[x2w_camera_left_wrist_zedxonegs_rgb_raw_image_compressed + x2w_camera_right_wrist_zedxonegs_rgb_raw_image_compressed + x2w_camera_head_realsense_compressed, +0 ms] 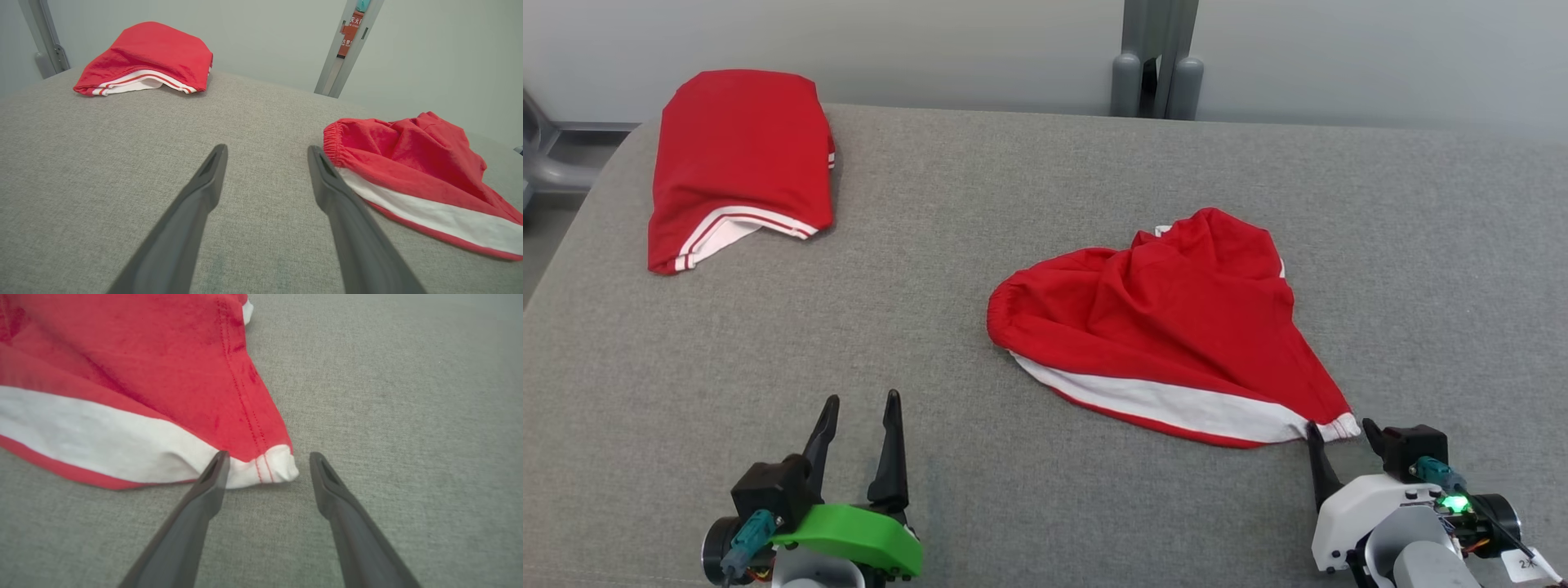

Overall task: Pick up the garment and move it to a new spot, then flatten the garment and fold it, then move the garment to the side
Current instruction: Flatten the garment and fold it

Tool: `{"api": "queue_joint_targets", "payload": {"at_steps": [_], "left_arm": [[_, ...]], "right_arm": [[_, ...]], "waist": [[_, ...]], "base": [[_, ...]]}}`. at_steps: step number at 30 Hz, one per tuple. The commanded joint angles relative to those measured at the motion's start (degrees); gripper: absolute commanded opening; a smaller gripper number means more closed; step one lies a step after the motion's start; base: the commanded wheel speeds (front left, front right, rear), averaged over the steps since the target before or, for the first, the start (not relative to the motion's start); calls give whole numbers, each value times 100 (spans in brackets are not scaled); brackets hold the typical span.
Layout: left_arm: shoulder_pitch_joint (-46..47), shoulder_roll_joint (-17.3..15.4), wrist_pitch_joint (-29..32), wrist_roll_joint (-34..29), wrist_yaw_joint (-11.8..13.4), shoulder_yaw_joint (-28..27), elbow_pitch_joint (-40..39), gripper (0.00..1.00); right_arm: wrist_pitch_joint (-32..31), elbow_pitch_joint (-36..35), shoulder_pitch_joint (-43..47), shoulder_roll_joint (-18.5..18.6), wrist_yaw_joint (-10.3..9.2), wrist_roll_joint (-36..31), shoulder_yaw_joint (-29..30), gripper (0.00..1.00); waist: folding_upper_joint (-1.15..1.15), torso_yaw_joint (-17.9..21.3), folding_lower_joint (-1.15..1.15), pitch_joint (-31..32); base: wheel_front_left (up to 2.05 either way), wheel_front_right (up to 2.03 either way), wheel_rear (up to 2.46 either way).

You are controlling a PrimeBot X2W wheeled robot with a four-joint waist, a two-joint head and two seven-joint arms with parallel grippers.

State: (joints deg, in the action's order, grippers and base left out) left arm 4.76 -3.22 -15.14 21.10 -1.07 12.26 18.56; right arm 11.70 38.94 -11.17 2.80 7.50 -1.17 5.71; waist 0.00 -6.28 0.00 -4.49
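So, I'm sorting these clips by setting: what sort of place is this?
Likely a robot test lab rather than a home: a wide grey fabric-covered table holding a crumpled red garment and a folded red garment, backed by a plain pale wall and a grey metal post.

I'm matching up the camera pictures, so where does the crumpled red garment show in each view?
Head view: crumpled garment right of centre, corner at the right gripper.
Left wrist view: right side, mid-height down.
Right wrist view: upper left, corner inside the open jaws.
Shared landmark: its white band.
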Motion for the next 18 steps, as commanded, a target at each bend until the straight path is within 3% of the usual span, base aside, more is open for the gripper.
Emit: {"api": "queue_joint_targets", "payload": {"at_steps": [1,5,6,7,13,17,18], "left_arm": [[94,-8,-1,-33,-23,-26,-3,100],[104,-6,0,-39,-27,-51,4,100],[105,-5,0,-40,-23,-55,7,100],[107,-4,0,-43,-21,-53,13,100],[130,2,0,-25,-32,-59,55,100],[129,8,0,-19,-41,-50,74,100],[136,8,0,-16,-41,-46,76,100]], "right_arm": [[27,84,-98,17,-2,-37,-35,100],[92,290,-189,17,-2,22,-115,97],[109,310,-205,17,-2,28,-139,85],[137,317,-222,17,-2,23,-162,81],[278,163,-237,18,-2,-97,-178,77],[305,54,-227,19,-2,-101,-238,49],[311,44,-217,19,-2,-109,-246,46]], "waist": [[0,-16,0,-24],[0,-13,0,-44],[0,-7,0,-47],[0,2,0,-53],[0,67,0,-82],[0,97,0,-92],[0,101,0,-94]], "base": [[0,0,0],[0,0,0],[0,0,0],[0,0,0],[0,0,0],[0,0,0],[0,0,0]]}}
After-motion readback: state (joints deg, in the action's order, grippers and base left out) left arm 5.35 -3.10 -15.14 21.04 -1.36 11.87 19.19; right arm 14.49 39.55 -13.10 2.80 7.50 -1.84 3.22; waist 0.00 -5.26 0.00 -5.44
